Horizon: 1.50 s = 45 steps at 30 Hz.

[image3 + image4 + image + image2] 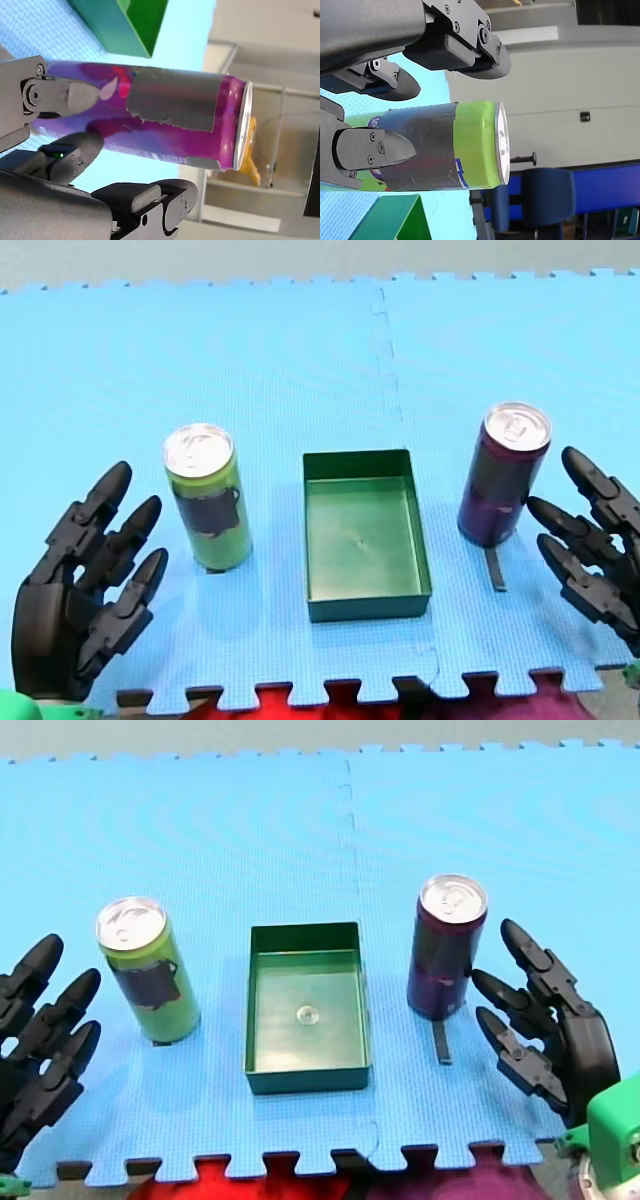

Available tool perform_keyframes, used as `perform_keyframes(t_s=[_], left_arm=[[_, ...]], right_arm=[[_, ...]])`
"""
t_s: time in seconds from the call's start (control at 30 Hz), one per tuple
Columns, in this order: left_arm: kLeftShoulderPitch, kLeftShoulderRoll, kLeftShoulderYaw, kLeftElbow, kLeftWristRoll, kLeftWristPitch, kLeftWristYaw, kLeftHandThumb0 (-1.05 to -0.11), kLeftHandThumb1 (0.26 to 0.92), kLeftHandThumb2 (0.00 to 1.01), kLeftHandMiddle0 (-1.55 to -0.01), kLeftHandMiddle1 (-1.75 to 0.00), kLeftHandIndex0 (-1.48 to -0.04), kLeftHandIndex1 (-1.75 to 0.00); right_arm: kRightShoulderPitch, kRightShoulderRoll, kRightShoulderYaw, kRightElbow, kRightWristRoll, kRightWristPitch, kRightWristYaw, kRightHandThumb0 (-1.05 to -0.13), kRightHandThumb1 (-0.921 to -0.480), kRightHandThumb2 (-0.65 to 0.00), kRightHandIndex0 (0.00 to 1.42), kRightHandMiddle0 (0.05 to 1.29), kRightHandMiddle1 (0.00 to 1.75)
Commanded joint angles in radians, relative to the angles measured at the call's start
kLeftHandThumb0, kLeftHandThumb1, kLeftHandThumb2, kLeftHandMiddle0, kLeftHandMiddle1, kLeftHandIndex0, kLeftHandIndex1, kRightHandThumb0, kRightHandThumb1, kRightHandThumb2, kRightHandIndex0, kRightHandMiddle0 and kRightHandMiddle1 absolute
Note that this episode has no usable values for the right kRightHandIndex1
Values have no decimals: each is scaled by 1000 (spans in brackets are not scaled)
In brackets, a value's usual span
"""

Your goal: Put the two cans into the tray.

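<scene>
Tray [368, 605], green, centre of the mat [300, 360] as I see it. Green can [208, 505] upright just left; left hand [90, 585] further left, uncurled, holding nothing. Purple can [500, 485] upright right of tray; right hand [590, 540] just beside it, uncurled, gripping nothing.

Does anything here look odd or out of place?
Nothing is spilled or tipped. The green can and purple can each wear a dark tape patch, and a grey strip lies on the mat beside the purple can.
</scene>
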Motion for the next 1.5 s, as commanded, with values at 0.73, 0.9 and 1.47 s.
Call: perform_keyframes(t_s=[0.73,0.9,1.47], left_arm=[[39,3,-13,-93,21,65,47,-1048,921,410,-489,0,-385,0],[54,2,-17,-123,24,90,58,-1048,921,413,-489,0,-385,0],[64,2,-20,-146,20,116,63,-1048,921,411,-483,0,-382,0]], right_arm=[[44,5,2,-156,53,211,40,-1048,-639,0,208,188,0],[42,5,4,-149,43,212,29,-1048,-642,-1,174,184,0],[16,-23,6,-73,19,161,41,-1048,-667,-9,158,172,0]])
